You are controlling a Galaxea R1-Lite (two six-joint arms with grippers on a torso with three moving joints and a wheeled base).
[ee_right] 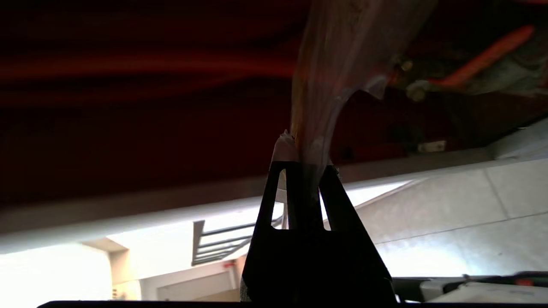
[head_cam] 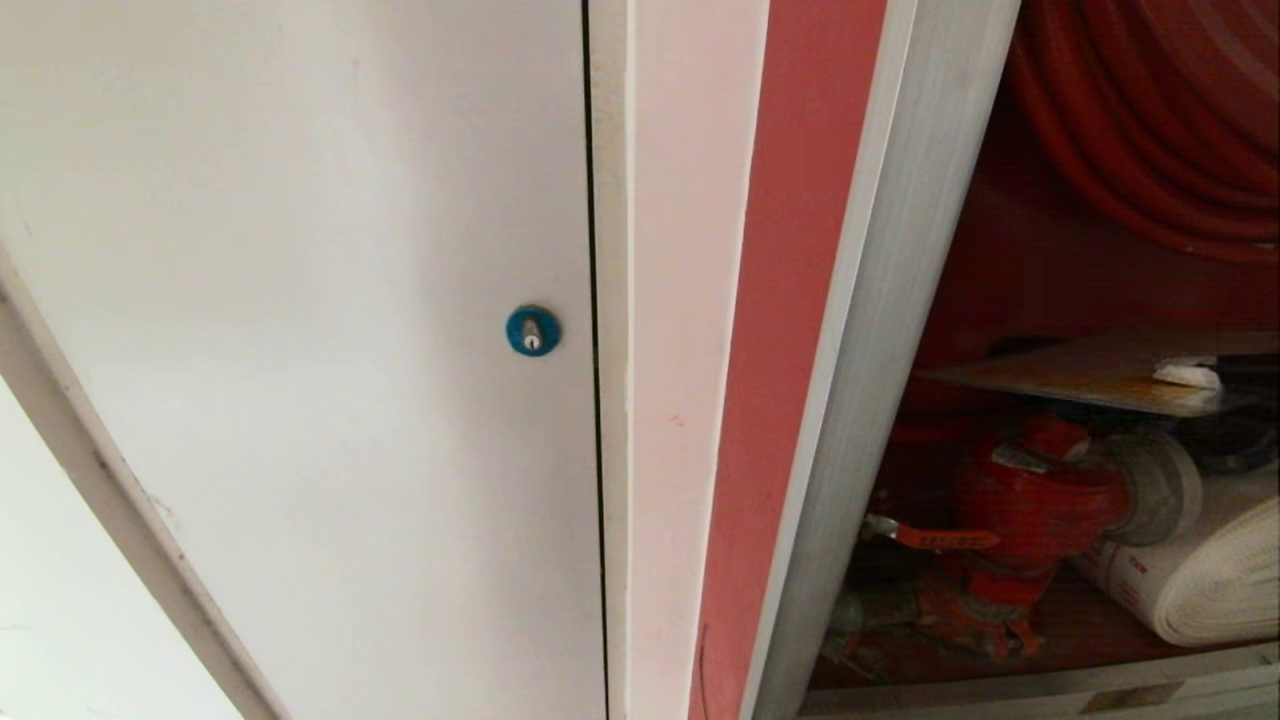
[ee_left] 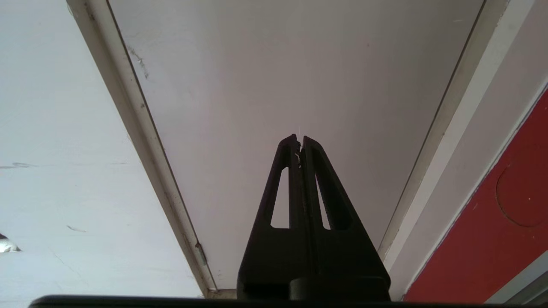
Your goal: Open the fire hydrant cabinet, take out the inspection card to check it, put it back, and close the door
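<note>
Inside the fire hydrant cabinet (head_cam: pixel 880 300), inspection card (head_cam: pixel 1080 378) lying flat above the valve (head_cam: pixel 1040 500), pinched in right end effector (ee_right: pixel 305 164).

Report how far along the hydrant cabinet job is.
Done: the fire hydrant cabinet stands open, hose reel and valve exposed. In hand: the right end effector is shut on the inspection card, held just above the valve inside the cabinet. Left: finish with the card, then close the door. The left end effector is parked, shut, by the white panel.
</note>
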